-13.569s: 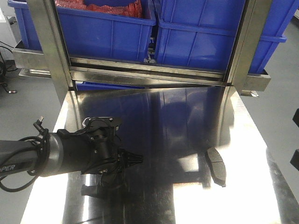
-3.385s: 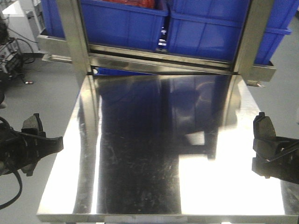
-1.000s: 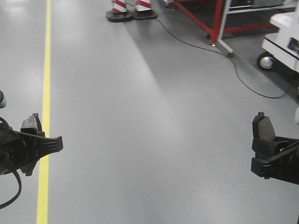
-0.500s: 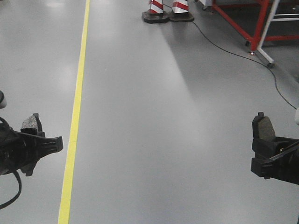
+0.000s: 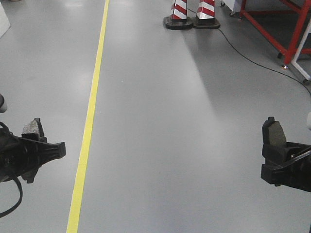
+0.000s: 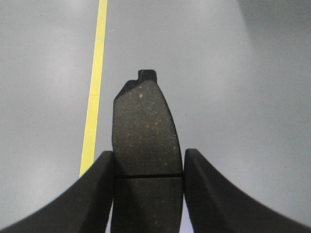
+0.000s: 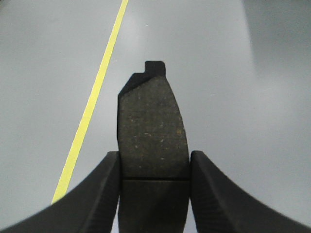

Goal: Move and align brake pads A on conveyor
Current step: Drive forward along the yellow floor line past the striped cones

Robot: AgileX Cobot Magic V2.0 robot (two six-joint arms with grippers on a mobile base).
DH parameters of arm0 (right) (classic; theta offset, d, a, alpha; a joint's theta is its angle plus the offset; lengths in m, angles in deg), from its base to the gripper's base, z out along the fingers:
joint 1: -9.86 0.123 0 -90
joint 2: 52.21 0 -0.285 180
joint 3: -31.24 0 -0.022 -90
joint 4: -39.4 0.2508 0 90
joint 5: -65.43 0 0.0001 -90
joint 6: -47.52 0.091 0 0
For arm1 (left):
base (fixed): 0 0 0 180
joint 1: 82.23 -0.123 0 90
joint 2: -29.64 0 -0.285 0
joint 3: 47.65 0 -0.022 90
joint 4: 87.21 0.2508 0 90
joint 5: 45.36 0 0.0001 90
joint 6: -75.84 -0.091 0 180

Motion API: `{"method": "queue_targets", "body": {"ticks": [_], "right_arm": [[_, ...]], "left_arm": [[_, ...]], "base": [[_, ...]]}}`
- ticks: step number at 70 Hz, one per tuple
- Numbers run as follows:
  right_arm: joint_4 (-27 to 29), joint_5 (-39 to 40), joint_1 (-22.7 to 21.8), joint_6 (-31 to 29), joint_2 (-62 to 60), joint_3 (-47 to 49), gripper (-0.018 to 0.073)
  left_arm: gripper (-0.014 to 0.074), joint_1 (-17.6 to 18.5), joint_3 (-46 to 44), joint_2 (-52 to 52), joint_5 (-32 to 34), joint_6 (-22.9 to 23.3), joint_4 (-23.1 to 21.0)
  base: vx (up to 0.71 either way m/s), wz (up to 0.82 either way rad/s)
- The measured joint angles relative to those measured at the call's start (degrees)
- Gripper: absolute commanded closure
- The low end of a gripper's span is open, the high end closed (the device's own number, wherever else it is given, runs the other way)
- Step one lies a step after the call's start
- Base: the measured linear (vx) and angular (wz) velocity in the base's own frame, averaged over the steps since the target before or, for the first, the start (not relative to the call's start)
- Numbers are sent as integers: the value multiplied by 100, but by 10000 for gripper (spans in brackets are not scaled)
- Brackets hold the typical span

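Note:
My left gripper (image 5: 34, 145) is at the left edge of the front view, shut on a brake pad A (image 5: 32, 127). In the left wrist view that pad (image 6: 146, 131) shows its speckled grey face and cross groove, pinched between both fingers (image 6: 97, 194). My right gripper (image 5: 282, 158) is at the right edge, shut on a second brake pad A (image 5: 275, 135). The right wrist view shows this pad (image 7: 151, 131) clamped at its groove, between the gripper (image 7: 154, 167) fingers. Both pads hang above bare floor. The conveyor is out of view.
Grey floor (image 5: 160, 121) fills the front view, with a yellow line (image 5: 92, 107) running up its left part. Two red-and-white cones (image 5: 192, 12) stand at the top. A red frame (image 5: 286, 29) and a black cable (image 5: 252, 53) are at the top right.
The steel table and blue bins have left the view; only floor shows now. Over the last second the yellow line and cones slid rightward in the picture. Both grippers keep their pads.

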Motion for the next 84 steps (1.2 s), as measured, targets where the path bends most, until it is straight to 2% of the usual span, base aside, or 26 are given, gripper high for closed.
{"method": "queue_targets", "body": {"ticks": [84], "right_arm": [[0,0,0,0,0,0,524]], "left_arm": [[380,0,0,0,5,0,0]], "base": [[50,9]]}}
